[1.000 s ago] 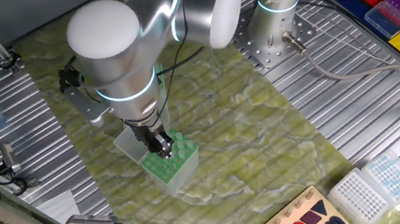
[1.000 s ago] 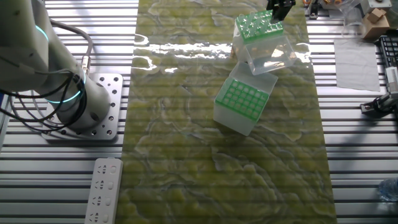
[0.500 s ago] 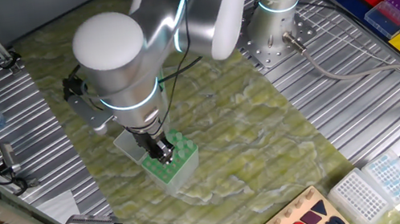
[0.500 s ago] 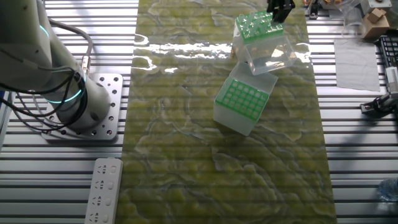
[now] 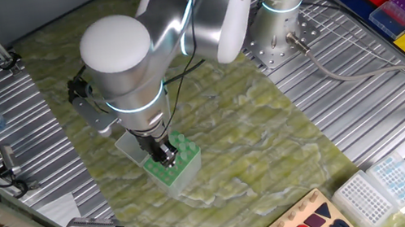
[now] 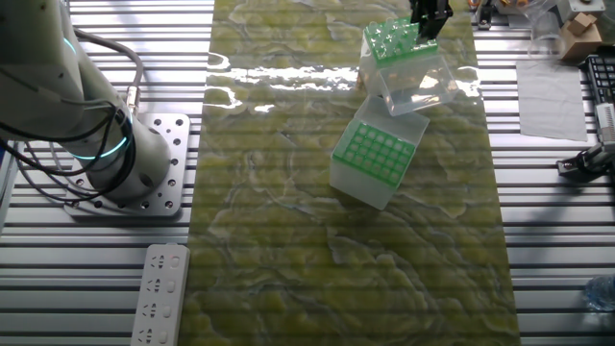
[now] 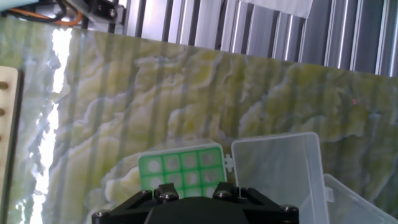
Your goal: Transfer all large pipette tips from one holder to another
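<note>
Gripper (image 5: 163, 155) hovers right over the green rack (image 6: 392, 38) holding the pipette tips (image 6: 388, 35), so a pick-up step seems in hand; whether its jaws are open or grasp a tip I cannot tell. The second green rack (image 6: 375, 151) sits near, at five o'clock of the first. Next comes a straight lift. The open clear lid (image 6: 416, 85) beside it could snag.

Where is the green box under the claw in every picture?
One fixed view: the green box is left of middle, low down.
The other fixed view: at the top edge, right of middle, above the second green box.
Hand view: bottom middle.
Shared landmark: its clear open lid, right beside it.
</note>
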